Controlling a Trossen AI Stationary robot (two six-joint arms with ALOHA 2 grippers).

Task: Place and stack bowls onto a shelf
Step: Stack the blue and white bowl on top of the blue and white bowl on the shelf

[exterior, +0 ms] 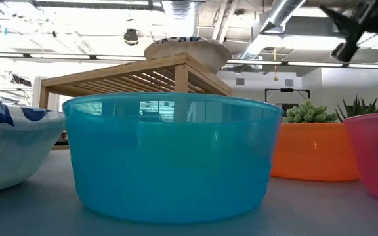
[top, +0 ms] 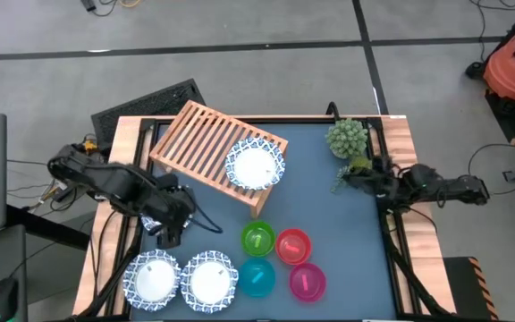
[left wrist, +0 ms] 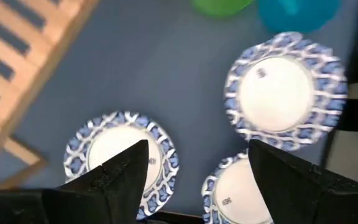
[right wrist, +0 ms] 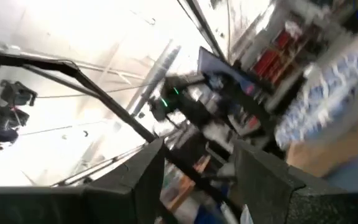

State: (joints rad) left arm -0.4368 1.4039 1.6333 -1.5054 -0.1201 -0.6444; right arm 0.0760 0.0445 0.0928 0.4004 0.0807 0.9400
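The wooden slatted shelf [top: 206, 143] stands slantwise at the table's far left, and one white blue-rimmed bowl [top: 256, 165] rests on its right end [exterior: 188, 49]. Two more white bowls [top: 153, 279] [top: 208, 280] sit at the near left. The left wrist view shows three on the table [left wrist: 120, 152] [left wrist: 284, 90] [left wrist: 241, 190]. Green [top: 257, 239], red [top: 292, 245], teal [top: 257, 277] and magenta [top: 307, 282] bowls sit near centre. My left gripper [left wrist: 197, 168] hangs open above the white bowls, touching none. My right gripper [top: 356, 179] is open, raised beside the plant.
A green bushy plant [top: 347, 139] stands at the far right, close to my right gripper. Bare blue table [top: 329, 215] lies between the shelf, the plant and the coloured bowls. The teal bowl [exterior: 172, 154] fills the low view.
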